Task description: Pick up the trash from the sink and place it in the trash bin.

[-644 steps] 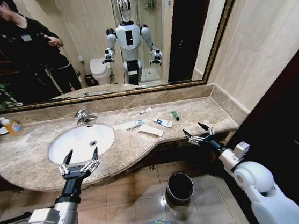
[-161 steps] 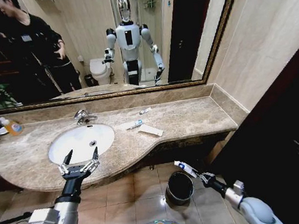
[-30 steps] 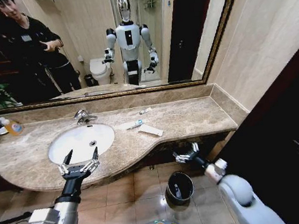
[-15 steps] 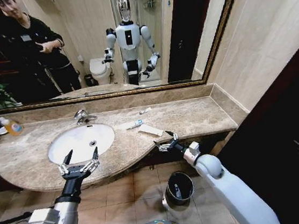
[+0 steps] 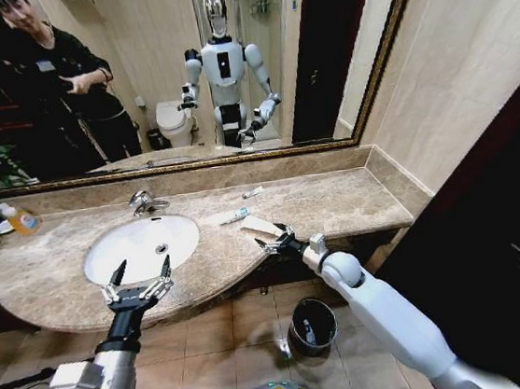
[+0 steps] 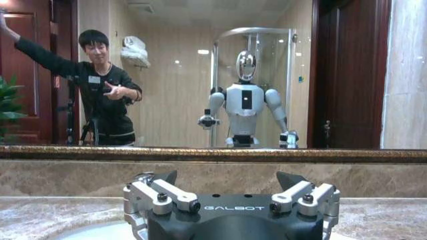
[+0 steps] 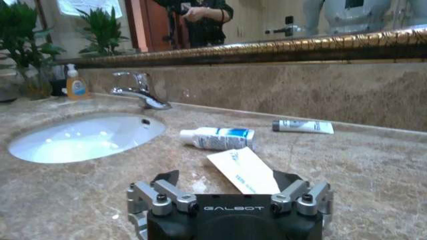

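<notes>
- Right gripper [image 5: 271,243]: fingers spread, holding nothing, low over the marble countertop [image 5: 336,200] near its front edge, just short of the flat white packet [image 5: 261,225]. In the right wrist view the packet [image 7: 243,170] lies directly between the spread fingertips.
- Left gripper [image 5: 137,282]: fingers spread, empty, held at the front edge of the countertop before the sink [image 5: 141,246].
- Sink: oval white basin set toward the countertop's left end, chrome faucet [image 5: 145,203] at its back rim.
- Trash bin [image 5: 313,326]: black, on the tiled floor below the counter's front edge, under the right arm; a small light item lies inside.
- White tube with blue label [image 7: 217,137]: lying flat between sink and packet.
- Smaller white tube [image 7: 303,126]: lying near the back edge, by the wall.
</notes>
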### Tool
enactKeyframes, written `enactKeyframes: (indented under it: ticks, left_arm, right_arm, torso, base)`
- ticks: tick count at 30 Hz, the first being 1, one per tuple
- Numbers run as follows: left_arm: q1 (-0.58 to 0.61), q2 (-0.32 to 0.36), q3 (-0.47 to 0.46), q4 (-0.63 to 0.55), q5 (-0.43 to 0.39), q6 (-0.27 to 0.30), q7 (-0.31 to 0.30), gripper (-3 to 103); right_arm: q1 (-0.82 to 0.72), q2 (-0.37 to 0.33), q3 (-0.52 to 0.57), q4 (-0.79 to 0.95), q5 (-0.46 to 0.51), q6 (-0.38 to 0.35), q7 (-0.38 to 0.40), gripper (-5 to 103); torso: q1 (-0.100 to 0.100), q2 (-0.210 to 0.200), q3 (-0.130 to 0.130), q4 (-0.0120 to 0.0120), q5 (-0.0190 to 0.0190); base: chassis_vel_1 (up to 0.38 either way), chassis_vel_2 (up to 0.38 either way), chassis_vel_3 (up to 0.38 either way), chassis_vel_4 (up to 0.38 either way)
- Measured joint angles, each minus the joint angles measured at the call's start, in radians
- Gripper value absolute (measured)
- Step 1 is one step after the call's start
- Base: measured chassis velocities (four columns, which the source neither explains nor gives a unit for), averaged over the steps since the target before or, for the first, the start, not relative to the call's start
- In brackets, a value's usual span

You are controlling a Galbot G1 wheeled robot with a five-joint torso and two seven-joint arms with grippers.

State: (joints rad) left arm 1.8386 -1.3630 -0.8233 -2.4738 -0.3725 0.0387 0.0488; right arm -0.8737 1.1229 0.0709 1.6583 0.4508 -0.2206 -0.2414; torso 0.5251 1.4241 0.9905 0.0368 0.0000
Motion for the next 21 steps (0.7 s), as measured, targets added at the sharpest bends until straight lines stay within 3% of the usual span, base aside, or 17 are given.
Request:
enactKeyframes:
  ticks: [4, 7, 10, 11, 13, 17, 19, 21]
  left_arm:
    - [0.0, 0.0, 0.0, 0.0, 0.0, 0.0, 0.0, 100]
    - [0.0, 0.0, 0.0, 0.0, 0.0, 0.0, 0.0, 100]
    - [0.0, 0.0, 0.0, 0.0, 0.0, 0.0, 0.0, 100]
    - [0.0, 0.0, 0.0, 0.0, 0.0, 0.0, 0.0, 100]
    - [0.0, 0.0, 0.0, 0.0, 0.0, 0.0, 0.0, 100]
    - [0.0, 0.0, 0.0, 0.0, 0.0, 0.0, 0.0, 100]
    - [0.0, 0.0, 0.0, 0.0, 0.0, 0.0, 0.0, 100]
    - [0.0, 0.0, 0.0, 0.0, 0.0, 0.0, 0.0, 100]
  right_arm:
    - [0.017, 0.003, -0.001, -0.027, 0.0, 0.001, -0.005, 90]
    - [0.03, 0.004, 0.002, -0.054, 0.005, 0.006, -0.015, 74]
    - [0.03, 0.002, 0.006, -0.058, 0.012, 0.013, -0.024, 68]
    - [0.028, 0.001, 0.011, -0.059, 0.016, 0.016, -0.03, 57]
    - [0.026, 0.0, 0.012, -0.059, 0.017, 0.017, -0.032, 57]
    - [0.012, 0.002, 0.015, -0.057, 0.017, 0.018, -0.036, 36]
    - [0.008, 0.004, 0.015, -0.055, 0.016, 0.017, -0.036, 36]
    - [-0.001, 0.008, 0.015, -0.052, 0.005, 0.016, -0.036, 25]
  torso:
    - [0.0, 0.0, 0.0, 0.0, 0.0]
    - [0.0, 0.0, 0.0, 0.0, 0.0]
    - [0.0, 0.0, 0.0, 0.0, 0.0]
    - [0.0, 0.0, 0.0, 0.0, -0.0001]
    - [0.0, 0.0, 0.0, 0.0, -0.0001]
    - [0.0, 0.0, 0.0, 0.0, 0.0]
    - [0.0, 0.0, 0.0, 0.0, 0.0]
    - [0.0, 0.0, 0.0, -0.0001, 0.0]
  base:
    - [0.0, 0.0, 0.0, 0.0]
    - [0.0, 0.0, 0.0, 0.0]
    - [0.0, 0.0, 0.0, 0.0]
    - [0.0, 0.0, 0.0, 0.0]
    - [0.0, 0.0, 0.0, 0.0]
    - [0.0, 0.0, 0.0, 0.0]
    - [0.0, 0.0, 0.0, 0.0]
    - [0.0, 0.0, 0.0, 0.0]
